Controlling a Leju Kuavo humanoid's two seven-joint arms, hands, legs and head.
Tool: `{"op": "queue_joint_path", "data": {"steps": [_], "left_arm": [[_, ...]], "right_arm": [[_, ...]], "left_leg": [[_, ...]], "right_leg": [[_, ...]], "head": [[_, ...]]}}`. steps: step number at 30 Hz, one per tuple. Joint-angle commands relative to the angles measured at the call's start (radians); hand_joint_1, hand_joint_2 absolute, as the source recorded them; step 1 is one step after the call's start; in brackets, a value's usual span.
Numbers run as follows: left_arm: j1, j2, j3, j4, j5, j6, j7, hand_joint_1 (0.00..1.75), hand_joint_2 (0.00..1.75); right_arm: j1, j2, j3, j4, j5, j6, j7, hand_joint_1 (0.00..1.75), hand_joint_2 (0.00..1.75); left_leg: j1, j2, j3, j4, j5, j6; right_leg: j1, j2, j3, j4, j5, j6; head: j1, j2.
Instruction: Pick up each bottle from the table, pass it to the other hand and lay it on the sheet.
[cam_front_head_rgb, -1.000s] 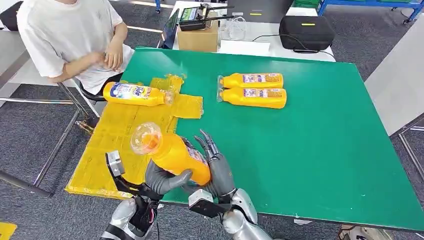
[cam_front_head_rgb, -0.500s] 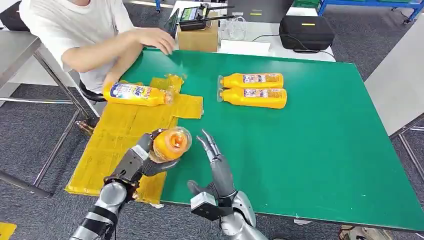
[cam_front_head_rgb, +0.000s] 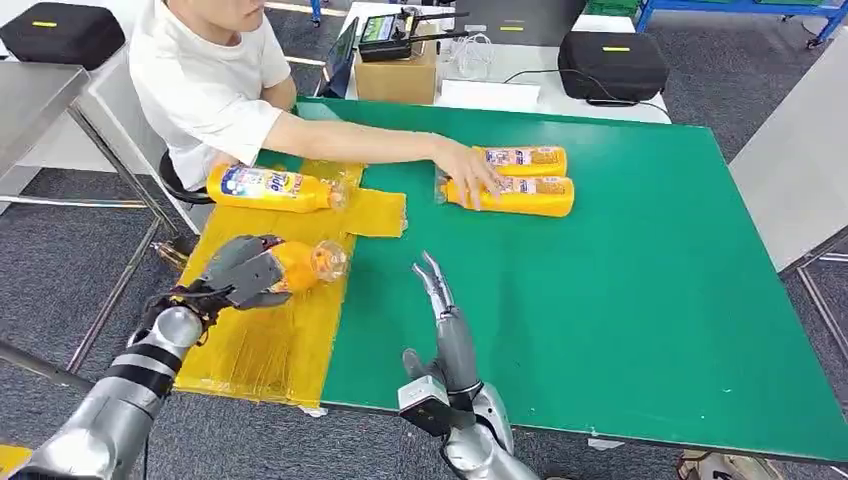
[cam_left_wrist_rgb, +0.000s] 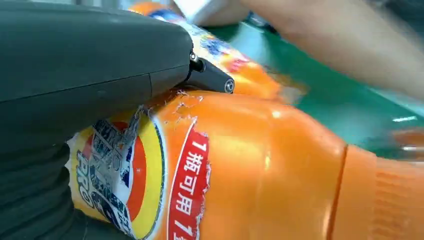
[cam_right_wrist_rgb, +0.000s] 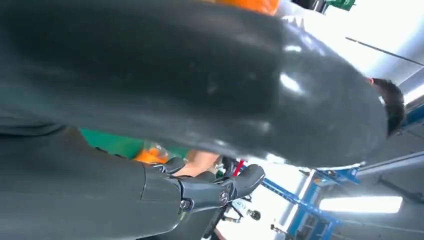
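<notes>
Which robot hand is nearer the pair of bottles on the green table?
Right. The right hand hovers open over the table, short of the two bottles. The left hand is farther off, holding a bottle over the yellow sheet.

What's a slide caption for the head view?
Left robot hand lowers orange bottle onto yellow sheet; person's hand reaches table bottles.

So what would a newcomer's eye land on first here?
The left hand gripping an orange bottle over the yellow sheet, near another bottle lying there. Then a person's arm reaching across the green table onto two bottles. The right hand is empty.
</notes>
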Motion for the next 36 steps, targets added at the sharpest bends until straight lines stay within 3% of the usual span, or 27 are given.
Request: {"op": "queue_joint_path", "data": {"steps": [1,5,6,8,10,11,12,16,24,29,36], "left_arm": [[-0.228,0.094,-0.188,0.327,-0.144,-0.046,0.004,1.55,1.75],[-0.264,0.079,-0.236,0.355,-0.157,-0.107,-0.044,1.48,1.75],[-0.276,0.073,-0.256,0.355,-0.155,-0.140,-0.069,1.10,1.75],[-0.282,0.068,-0.264,0.358,-0.149,-0.162,-0.079,0.70,1.75],[-0.302,0.036,-0.277,0.375,-0.087,-0.290,-0.121,0.24,1.75],[-0.305,0.034,-0.280,0.377,-0.075,-0.307,-0.126,0.24,1.75],[-0.307,0.021,-0.280,0.379,-0.031,-0.359,-0.155,0.02,1.75],[-0.300,0.018,-0.295,0.363,0.075,-0.484,-0.233,0.00,1.75],[-0.342,0.017,-0.344,0.337,0.105,-0.525,-0.224,0.00,1.75],[-0.324,0.015,-0.336,0.311,0.190,-0.467,-0.228,0.00,1.75],[-0.175,0.014,-0.194,0.077,0.429,-0.377,-0.208,0.00,1.75]], "right_arm": [[-0.031,-0.046,0.075,0.000,-0.031,0.000,0.002,0.00,0.00],[-0.041,-0.045,0.081,0.007,-0.048,0.010,0.002,0.00,0.00],[-0.046,-0.046,0.086,0.008,-0.053,0.014,0.002,0.00,0.00],[-0.049,-0.046,0.091,0.008,-0.057,0.012,0.002,0.00,0.00],[-0.058,-0.049,0.109,0.000,-0.080,0.016,0.002,0.00,0.00],[-0.060,-0.050,0.115,-0.003,-0.084,0.015,0.002,0.00,0.00],[-0.069,-0.046,0.124,0.000,-0.098,0.019,0.002,0.00,0.00],[-0.090,-0.039,0.150,0.010,-0.119,0.026,0.002,0.00,0.00],[-0.098,-0.043,0.159,0.012,-0.133,0.020,0.002,0.00,0.00],[-0.100,-0.050,0.170,0.010,-0.138,0.013,0.002,0.00,0.00],[-0.092,-0.065,0.165,-0.007,-0.128,-0.004,0.002,0.00,0.00]], "left_leg": [[0.001,-0.001,0.002,-0.001,0.000,0.003],[0.001,-0.004,-0.001,0.000,0.000,0.003],[0.001,-0.004,0.001,0.000,0.000,0.004],[0.001,-0.003,0.000,-0.001,0.000,0.004],[0.001,-0.002,0.001,-0.001,0.000,0.003],[0.001,-0.004,0.000,-0.001,0.000,0.004],[0.000,-0.003,-0.001,0.000,0.000,0.003],[0.000,-0.004,0.001,-0.002,0.001,0.004],[0.001,-0.004,-0.001,0.000,0.000,0.003],[0.001,-0.003,0.000,-0.001,0.000,0.003],[0.000,-0.001,0.001,-0.002,0.000,0.003]], "right_leg": [[0.002,0.000,0.002,-0.002,0.000,-0.005],[0.002,-0.003,0.001,-0.001,-0.001,-0.004],[0.002,-0.003,0.003,-0.002,0.000,-0.005],[0.002,-0.003,0.002,-0.002,0.000,-0.004],[0.002,-0.001,0.002,-0.002,0.000,-0.004],[0.002,-0.003,0.003,-0.002,0.000,-0.005],[0.001,-0.003,0.001,-0.001,0.000,-0.004],[0.002,-0.003,0.003,-0.003,0.000,-0.006],[0.002,-0.003,0.001,-0.001,0.000,-0.004],[0.002,-0.002,0.002,-0.002,0.000,-0.005],[0.001,-0.001,0.002,-0.002,0.000,-0.004]], "head": [[0.000,0.000],[0.000,0.000],[0.000,0.000],[0.000,0.000],[0.000,0.000],[0.000,0.000],[0.000,0.000],[0.000,0.000],[0.000,0.000],[0.000,0.000],[0.000,0.000]]}}
